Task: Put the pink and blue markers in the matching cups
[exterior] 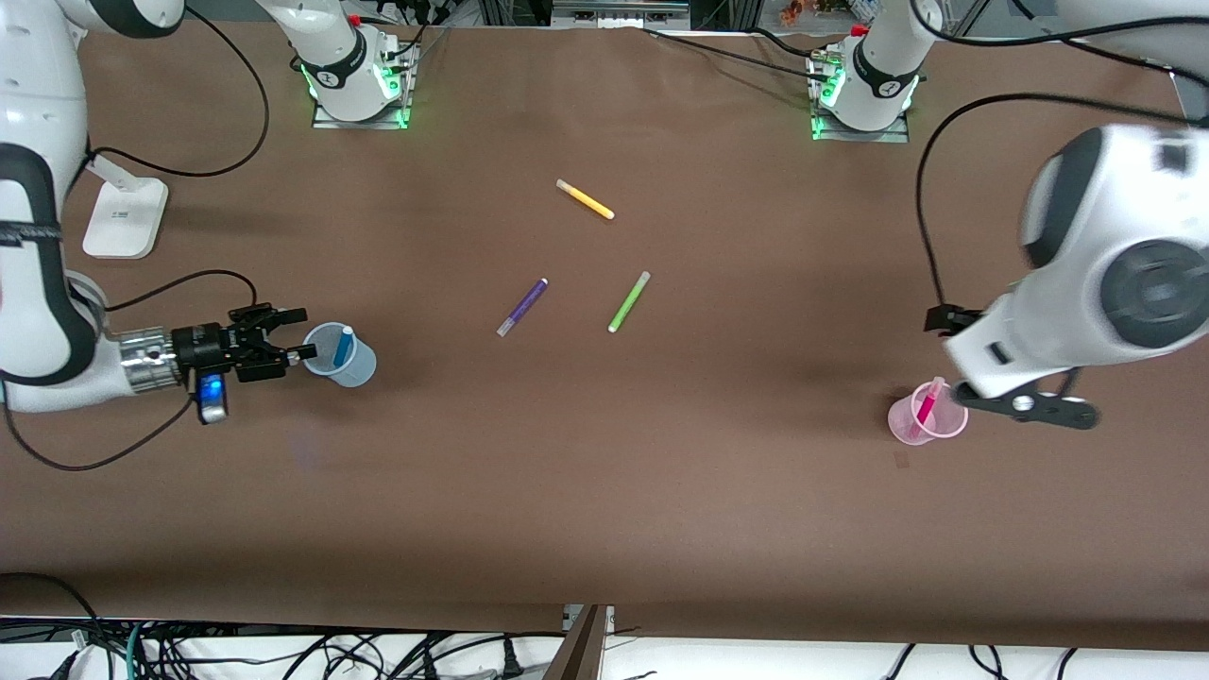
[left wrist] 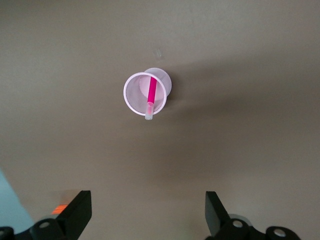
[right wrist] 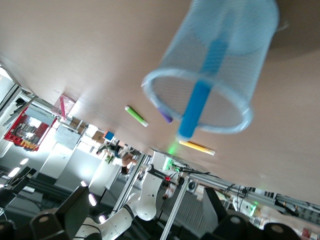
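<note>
The pale blue cup (exterior: 351,357) stands toward the right arm's end of the table with the blue marker (exterior: 342,347) leaning inside it. My right gripper (exterior: 298,336) lies level beside that cup, open and empty. In the right wrist view the blue cup (right wrist: 235,45) and blue marker (right wrist: 200,100) show close, ahead of the open right gripper (right wrist: 147,215). The pale pink cup (exterior: 928,414) stands toward the left arm's end with the pink marker (exterior: 927,405) in it. My left gripper (exterior: 1025,406) is up over the table beside it, open and empty. The left wrist view looks down on the pink cup (left wrist: 134,92) and pink marker (left wrist: 151,99), past the left gripper (left wrist: 147,212).
A purple pen (exterior: 522,307), a lime-green pen (exterior: 628,301) and a yellow pen (exterior: 585,199) lie on the middle of the brown table (exterior: 604,491). A white stand (exterior: 123,219) sits toward the right arm's end. Black cables trail by both arms.
</note>
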### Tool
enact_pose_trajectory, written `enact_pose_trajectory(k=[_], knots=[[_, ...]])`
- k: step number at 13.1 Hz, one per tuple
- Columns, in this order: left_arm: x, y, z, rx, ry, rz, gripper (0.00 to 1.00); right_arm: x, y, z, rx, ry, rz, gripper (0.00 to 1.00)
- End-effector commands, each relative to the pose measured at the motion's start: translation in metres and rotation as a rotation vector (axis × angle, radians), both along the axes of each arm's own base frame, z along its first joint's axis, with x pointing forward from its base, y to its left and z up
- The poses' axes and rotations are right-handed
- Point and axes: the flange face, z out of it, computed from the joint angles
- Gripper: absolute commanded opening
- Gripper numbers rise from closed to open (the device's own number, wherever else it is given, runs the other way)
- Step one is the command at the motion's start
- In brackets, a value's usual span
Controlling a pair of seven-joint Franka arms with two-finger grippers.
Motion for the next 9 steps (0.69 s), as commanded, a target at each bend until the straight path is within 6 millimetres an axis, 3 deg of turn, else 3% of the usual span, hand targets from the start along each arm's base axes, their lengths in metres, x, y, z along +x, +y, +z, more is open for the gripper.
enact_pose_trajectory(k=[1, 3, 4, 6, 9], knots=[[-0.026, 0.023, 0.044, -0.083, -0.077, 0.110, 1.00, -0.006, 0.018, 0.097, -0.211, -0.109, 0.095, 1.00], [-0.060, 0.055, 0.062, -0.218, -0.182, 0.227, 1.00, -0.016, 0.022, 0.159, -0.390, -0.212, 0.182, 1.00], [-0.078, 0.058, 0.071, -0.223, -0.230, 0.231, 1.00, -0.023, 0.025, 0.185, -0.469, -0.249, 0.226, 1.00], [-0.106, 0.043, 0.082, -0.222, -0.282, 0.205, 1.00, -0.036, 0.038, 0.232, -0.619, -0.327, 0.314, 1.00], [-0.112, 0.047, 0.075, -0.204, -0.272, 0.206, 1.00, -0.053, 0.066, 0.286, -0.822, -0.424, 0.438, 1.00]])
